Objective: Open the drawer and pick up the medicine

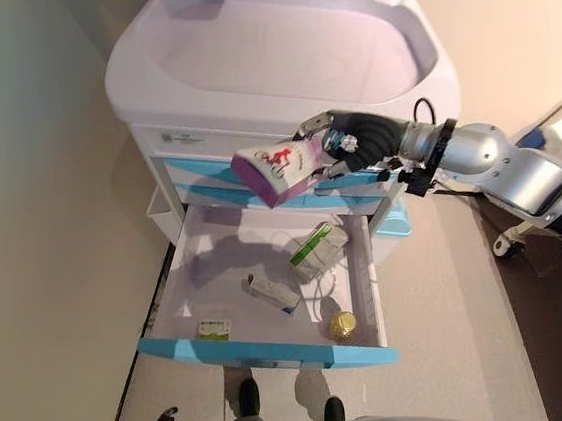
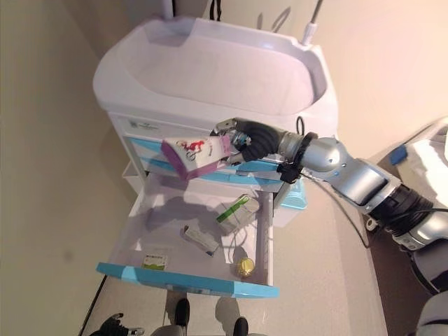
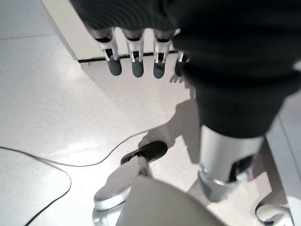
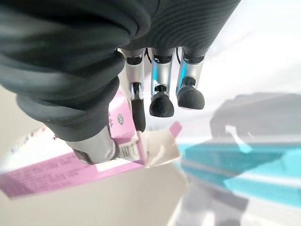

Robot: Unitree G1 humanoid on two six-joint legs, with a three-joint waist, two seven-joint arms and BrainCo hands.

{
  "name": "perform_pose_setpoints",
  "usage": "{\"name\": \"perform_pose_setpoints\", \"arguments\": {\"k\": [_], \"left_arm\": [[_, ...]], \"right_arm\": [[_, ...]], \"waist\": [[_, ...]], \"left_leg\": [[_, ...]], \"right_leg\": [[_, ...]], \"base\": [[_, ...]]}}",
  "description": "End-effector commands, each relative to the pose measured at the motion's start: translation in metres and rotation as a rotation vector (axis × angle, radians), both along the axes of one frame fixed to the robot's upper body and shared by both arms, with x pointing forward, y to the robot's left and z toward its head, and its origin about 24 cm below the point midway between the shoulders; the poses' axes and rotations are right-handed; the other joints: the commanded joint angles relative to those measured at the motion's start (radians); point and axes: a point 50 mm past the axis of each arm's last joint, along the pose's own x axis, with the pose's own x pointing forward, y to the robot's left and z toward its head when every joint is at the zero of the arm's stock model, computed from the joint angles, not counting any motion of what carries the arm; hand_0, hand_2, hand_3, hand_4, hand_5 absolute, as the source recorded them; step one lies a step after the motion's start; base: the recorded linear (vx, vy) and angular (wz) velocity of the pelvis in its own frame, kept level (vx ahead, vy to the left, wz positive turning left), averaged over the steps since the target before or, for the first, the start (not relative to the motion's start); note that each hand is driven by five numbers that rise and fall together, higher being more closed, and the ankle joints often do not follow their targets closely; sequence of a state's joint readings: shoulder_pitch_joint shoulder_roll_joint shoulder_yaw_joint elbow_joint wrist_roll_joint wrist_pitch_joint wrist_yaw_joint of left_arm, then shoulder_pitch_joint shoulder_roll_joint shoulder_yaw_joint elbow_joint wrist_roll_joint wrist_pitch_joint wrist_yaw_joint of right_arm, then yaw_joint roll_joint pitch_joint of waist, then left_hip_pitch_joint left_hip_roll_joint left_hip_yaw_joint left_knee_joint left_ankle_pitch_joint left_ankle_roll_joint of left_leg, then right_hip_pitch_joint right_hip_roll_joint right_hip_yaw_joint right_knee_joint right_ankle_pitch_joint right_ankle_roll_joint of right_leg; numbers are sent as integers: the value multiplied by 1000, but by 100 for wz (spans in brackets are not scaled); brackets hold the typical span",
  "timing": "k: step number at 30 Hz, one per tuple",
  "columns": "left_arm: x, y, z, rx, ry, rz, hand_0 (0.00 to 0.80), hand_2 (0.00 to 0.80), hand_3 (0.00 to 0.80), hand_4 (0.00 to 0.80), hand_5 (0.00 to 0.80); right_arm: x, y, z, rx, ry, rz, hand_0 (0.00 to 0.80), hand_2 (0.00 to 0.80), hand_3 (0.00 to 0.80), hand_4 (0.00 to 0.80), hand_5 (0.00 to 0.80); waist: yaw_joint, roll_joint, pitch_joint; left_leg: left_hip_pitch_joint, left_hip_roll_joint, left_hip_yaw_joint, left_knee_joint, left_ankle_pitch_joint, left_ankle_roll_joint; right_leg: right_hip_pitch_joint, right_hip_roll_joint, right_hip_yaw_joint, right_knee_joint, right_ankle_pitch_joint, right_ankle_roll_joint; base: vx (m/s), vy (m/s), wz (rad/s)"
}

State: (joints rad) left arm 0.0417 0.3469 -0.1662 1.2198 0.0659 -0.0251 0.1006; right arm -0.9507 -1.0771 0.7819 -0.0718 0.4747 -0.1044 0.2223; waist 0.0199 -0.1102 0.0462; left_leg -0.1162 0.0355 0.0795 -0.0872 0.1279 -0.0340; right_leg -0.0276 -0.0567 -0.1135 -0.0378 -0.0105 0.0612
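My right hand (image 1: 355,144) is shut on a pink and white medicine box (image 1: 275,171) and holds it in the air above the back of the open drawer (image 1: 265,348). The right wrist view shows the box (image 4: 70,160) pinched between thumb and fingers (image 4: 161,101). The drawer has a light blue front and stands pulled out of the white cart (image 1: 274,50). In it lie a green and white box (image 1: 317,244), a small white box (image 1: 273,292), a small flat packet (image 1: 214,328) and a gold round item (image 1: 342,325). My left hand (image 3: 141,61) hangs low over the floor, fingers straight.
The cart has a raised-rim white top tray (image 2: 217,66) and further blue-fronted drawers (image 1: 207,178) shut above the open one. A white side bin (image 1: 160,208) hangs on the cart's left. A beige wall is at the left. A cable (image 3: 70,165) lies on the floor.
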Motion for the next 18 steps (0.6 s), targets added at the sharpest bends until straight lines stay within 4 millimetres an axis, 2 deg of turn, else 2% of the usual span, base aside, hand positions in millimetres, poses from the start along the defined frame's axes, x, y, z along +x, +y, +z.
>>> {"name": "perform_pose_setpoints", "arguments": {"k": [1,5,6,8,9,11,12,14,15,16,17,18], "left_arm": [[-3,7,0,24,50,-24,0,0,0,0,0],[-7,5,-1,24,60,-26,0,0,0,0,0],[-7,5,-1,23,60,-25,0,0,0,0,0],[-7,4,-1,24,59,-23,0,0,0,0,0],[-6,4,-1,23,58,-21,0,0,0,0,0],[-6,5,-1,34,62,-23,0,0,0,0,0],[-6,5,-1,33,62,-22,0,0,0,0,0],[-5,6,-1,41,64,-10,0,0,0,0,0],[-6,7,-1,48,69,-7,0,0,0,0,0],[-6,7,-1,48,69,-7,0,0,0,0,0],[-5,8,0,55,68,-3,0,0,0,0,0],[-5,8,0,54,68,-2,0,0,0,0,0]], "right_arm": [[1,-5,45,93,-153,-15,800,800,800,800,800],[17,-25,66,101,-232,-163,800,800,800,800,800],[18,-25,66,100,-232,-162,800,800,800,800,800],[36,-38,77,132,-266,-289,800,800,800,800,800],[36,-38,77,131,-266,-287,800,800,800,800,800],[53,-52,86,168,-292,-418,800,800,800,800,800],[53,-51,86,168,-292,-417,800,800,800,800,800],[70,-59,93,186,-322,-548,800,800,800,800,800],[82,-68,96,193,-342,-669,800,800,800,800,800],[82,-68,96,193,-342,-669,800,800,800,800,800],[92,-74,95,194,-339,-773,800,800,800,800,800],[92,-74,96,194,-340,-772,800,800,800,800,800]], "waist": [[18,-35,-3],[19,-43,-15],[18,-41,-14],[22,-47,-16],[21,-46,-16],[28,-52,-15],[27,-51,-15],[32,-54,-11],[36,-55,-9],[36,-55,-9],[45,-56,-7],[43,-56,-7]], "left_leg": [[39,-60,30,12,-89,34],[40,-60,26,12,-91,33],[40,-60,26,12,-91,33],[38,-61,21,13,-90,34],[38,-61,21,13,-90,34],[37,-62,16,12,-88,34],[37,-62,15,12,-88,34],[33,-64,7,14,-87,35],[32,-66,0,15,-87,38],[32,-66,0,15,-87,38],[29,-68,-8,15,-86,40],[29,-69,-9,16,-86,40]], "right_leg": [[-80,-28,13,-4,122,50],[-73,-27,7,-5,118,49],[-73,-27,6,-5,118,49],[-74,-27,4,-3,119,47],[-74,-27,4,-3,119,47],[-73,-28,0,-3,119,46],[-73,-28,0,-2,119,46],[-74,-29,-7,1,118,45],[-73,-30,-12,4,116,43],[-73,-30,-12,4,116,43],[-72,-31,-17,6,114,41],[-71,-31,-18,6,114,41]], "base": [[31,-7,-1],[9,-2,0],[0,0,0],[-1,4,4],[0,0,0],[0,0,0],[2,-3,3],[4,1,5],[7,2,6],[14,2,15],[7,1,23],[14,3,20]]}}
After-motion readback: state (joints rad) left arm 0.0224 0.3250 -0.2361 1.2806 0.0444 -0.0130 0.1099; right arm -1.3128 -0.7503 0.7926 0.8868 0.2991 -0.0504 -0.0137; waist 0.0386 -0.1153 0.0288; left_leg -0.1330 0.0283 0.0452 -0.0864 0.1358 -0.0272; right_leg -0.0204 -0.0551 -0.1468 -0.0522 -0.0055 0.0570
